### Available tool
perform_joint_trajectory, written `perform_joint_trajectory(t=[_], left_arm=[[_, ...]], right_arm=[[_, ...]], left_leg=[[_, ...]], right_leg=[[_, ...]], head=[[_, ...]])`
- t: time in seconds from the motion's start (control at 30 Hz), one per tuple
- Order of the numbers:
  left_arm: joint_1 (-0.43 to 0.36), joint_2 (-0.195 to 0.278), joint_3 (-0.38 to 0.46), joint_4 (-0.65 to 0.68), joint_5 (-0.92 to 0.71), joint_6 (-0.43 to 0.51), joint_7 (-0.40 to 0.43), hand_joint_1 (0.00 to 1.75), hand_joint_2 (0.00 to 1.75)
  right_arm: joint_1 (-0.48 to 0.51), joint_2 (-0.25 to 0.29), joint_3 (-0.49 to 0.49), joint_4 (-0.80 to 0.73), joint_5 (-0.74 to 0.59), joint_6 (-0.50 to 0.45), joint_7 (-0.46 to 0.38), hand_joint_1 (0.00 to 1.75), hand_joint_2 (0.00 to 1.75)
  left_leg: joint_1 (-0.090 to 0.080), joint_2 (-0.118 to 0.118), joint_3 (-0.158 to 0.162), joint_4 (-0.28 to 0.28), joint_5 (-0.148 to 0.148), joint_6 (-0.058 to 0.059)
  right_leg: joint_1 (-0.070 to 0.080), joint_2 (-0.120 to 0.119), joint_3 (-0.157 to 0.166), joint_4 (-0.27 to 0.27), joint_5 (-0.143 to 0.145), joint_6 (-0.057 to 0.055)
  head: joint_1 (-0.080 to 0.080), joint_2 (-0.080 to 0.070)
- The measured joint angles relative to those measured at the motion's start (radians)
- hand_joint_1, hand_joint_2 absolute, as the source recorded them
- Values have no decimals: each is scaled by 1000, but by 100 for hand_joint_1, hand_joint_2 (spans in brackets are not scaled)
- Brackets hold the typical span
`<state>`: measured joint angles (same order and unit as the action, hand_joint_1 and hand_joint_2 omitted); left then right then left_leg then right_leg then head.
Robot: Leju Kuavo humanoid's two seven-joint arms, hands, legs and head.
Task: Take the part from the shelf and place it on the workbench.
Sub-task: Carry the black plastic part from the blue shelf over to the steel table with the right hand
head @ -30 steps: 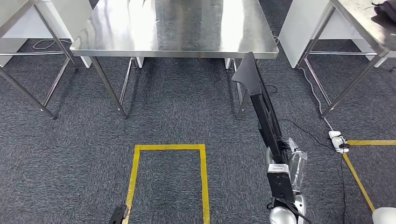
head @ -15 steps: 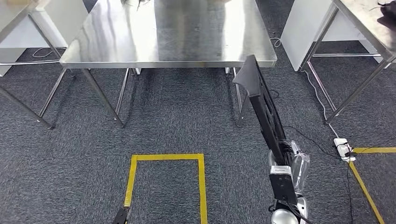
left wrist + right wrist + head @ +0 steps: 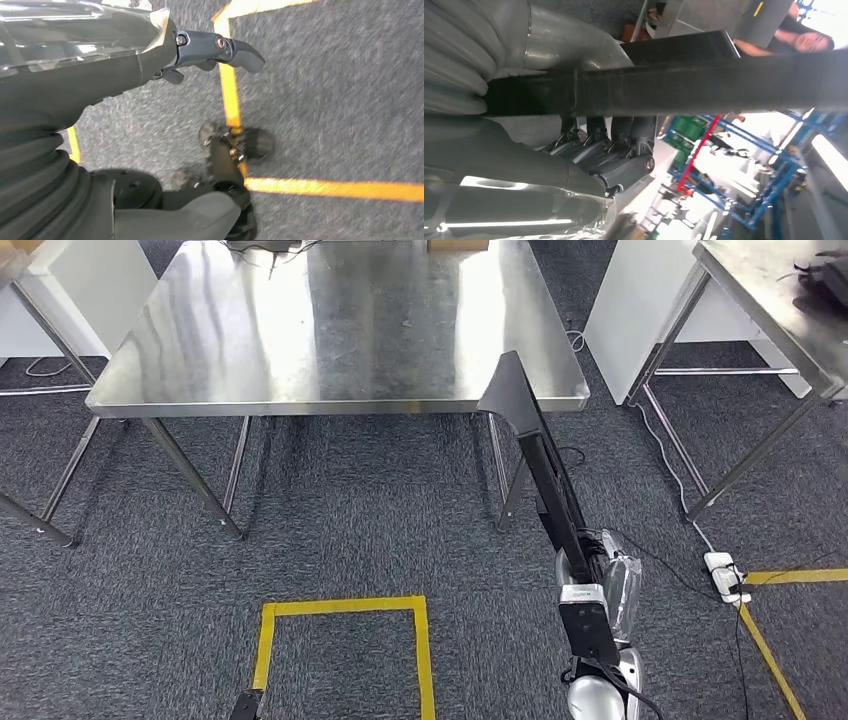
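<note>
Head view: long black part [image 3: 545,465] held upright-tilted in right robot hand [image 3: 590,575], upper end overlapping near-right corner of steel worktop [image 3: 330,330], not yet resting on it. Right wrist view: dark fingers [image 3: 616,150] wrapped round the black bar [image 3: 664,90], grip closed firmly on it. Left robot hand [image 3: 200,47] hanging by the floor, fingers loosely apart, nothing in them. Step in hand, by judgement: carrying leg, approach to the worktop nearly done. Next move calls for raising the part above the worktop's edge, reaching over bare steel and laying it flat before loosening the grip. Yellow tape square [image 3: 340,655] on grey carpet in front. Containers visible only in the background: cardboard box at the worktop's far edge, green bins on blue shelving.
</note>
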<state>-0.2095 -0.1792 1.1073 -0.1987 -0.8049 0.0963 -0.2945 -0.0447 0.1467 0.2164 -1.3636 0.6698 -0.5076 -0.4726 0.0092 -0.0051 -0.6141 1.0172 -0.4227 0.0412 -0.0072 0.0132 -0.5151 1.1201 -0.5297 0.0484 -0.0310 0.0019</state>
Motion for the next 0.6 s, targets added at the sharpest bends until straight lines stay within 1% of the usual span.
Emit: perform_joint_trajectory(t=[0.03, 0.07, 0.1, 0.13, 0.17, 0.2, 0.23, 0.27, 0.3, 0.33, 0.37, 0.4, 0.43, 0.47, 0.5, 0.53, 0.57, 0.6], left_arm=[[0, 1, 1, 0, 0, 0, 0, 0, 175], [0, 1, 1, 0, 0, 1, 0, 0, 175], [1, 1, 2, 0, 0, 1, 0, 0, 175], [2, 1, 2, 0, 0, 1, 1, 0, 175], [3, 1, 3, 0, 0, 1, 2, 0, 175], [3, 1, 3, 0, 0, 1, 2, 0, 175], [4, 0, 3, 0, 0, 1, 2, 0, 175], [3, 0, 3, 0, 0, 1, 3, 0, 175], [3, -1, 3, 1, 0, 1, 3, 0, 175], [2, -1, 3, 1, -1, 1, 4, 0, 175], [2, -2, 3, 1, -1, 2, 6, 0, 175], [2, -2, 3, 1, -1, 2, 7, 0, 175], [2, -1, 3, 1, -1, 3, 8, 0, 175], [1, -1, 3, 1, -1, 4, 8, 0, 175], [0, -1, 3, 1, -1, 5, 9, 0, 175], [0, 0, 3, 1, -1, 6, 10, 0, 175], [0, 0, 3, 1, -2, 6, 10, 0, 175], [1, 0, 4, 1, -2, 7, 10, 0, 175]], right_arm=[[0, 0, 1, 0, 0, 0, 0, 175, 175], [0, 0, 2, 1, 1, 0, 0, 175, 175], [2, -1, 3, 3, 1, 0, 0, 175, 175], [4, -1, 2, 4, 1, -1, 0, 175, 175], [5, -2, 2, 6, 1, -1, 0, 175, 175], [5, -2, 2, 7, 1, -1, 1, 175, 175], [6, -2, 2, 8, 1, -1, 1, 175, 175], [7, -2, 3, 8, 1, -1, 1, 175, 175], [7, -2, 3, 9, 1, -1, 1, 175, 175], [7, -3, 2, 10, 1, -1, 1, 175, 175], [7, -3, 2, 10, 1, -2, 1, 175, 175], [6, -2, 2, 9, 2, -2, 2, 175, 175], [6, -1, 2, 8, 2, -2, 2, 175, 175], [6, 0, 2, 8, 3, -3, 2, 175, 175], [5, 1, 1, 8, 4, -3, 2, 175, 175], [4, 1, 1, 8, 6, -3, 3, 175, 175], [4, 1, 1, 8, 7, -3, 3, 175, 175], [4, 2, 1, 9, 8, -3, 4, 175, 175]], left_leg=[[1, -1, 11, -4, -8, 3], [1, -2, 23, -7, -18, 6], [1, -4, 37, -9, -30, 6], [1, -7, 53, -11, -43, 7], [1, -10, 72, -12, -57, 6], [1, -12, 91, -12, -72, 6], [1, -14, 107, -13, -87, 4], [1, -15, 124, -14, -102, 2], [1, -17, 137, -17, -116, -2], [2, -18, 148, -24, -127, -7], [1, -18, 165, -28, -129, -13], [1, -18, 176, -29, -122, -21], [0, -15, 181, -14, -110, -27], [-1, -13, 175, 22, -95, -31], [0, -11, 149, 72, -87, -34], [2, -9, 115, 129, -92, -36], [3, -8, 75, 180, -116, -39], [6, -7, 35, 215, -154, -45]], right_leg=[[-2, -3, -52, 71, 0, 2], [-2, -4, -105, 135, -16, 0], [-2, -4, -151, 175, -50, -5], [-2, -4, -181, 184, -88, -9], [-2, -4, -198, 164, -116, -11], [-2, -5, -201, 119, -119, -7], [0, -6, -195, 56, -88, 2], [3, -8, -185, -8, -27, 12], [6, -12, -173, -59, 33, 16], [12, -15, -160, -91, 79, 15], [15, -16, -149, -111, 104, 5], [16, -15, -130, -125, 107, -9], [13, -12, -108, -141, 118, -23], [8, -11, -85, -157, 127, -38], [4, -12, -63, -165, 134, -50], [0, -13, -47, -171, 136, -60], [0, -13, -37, -173, 127, -66], [-1, -11, -29, -173, 118, -69]], head=[[2, 0], [3, 0], [3, 0], [3, 0], [4, 0], [4, 0], [5, 0], [5, 0], [5, 0], [5, 0], [5, 0], [6, 0], [6, 0], [4, 0], [1, 0], [-4, -1], [-7, -1], [-11, 0]])
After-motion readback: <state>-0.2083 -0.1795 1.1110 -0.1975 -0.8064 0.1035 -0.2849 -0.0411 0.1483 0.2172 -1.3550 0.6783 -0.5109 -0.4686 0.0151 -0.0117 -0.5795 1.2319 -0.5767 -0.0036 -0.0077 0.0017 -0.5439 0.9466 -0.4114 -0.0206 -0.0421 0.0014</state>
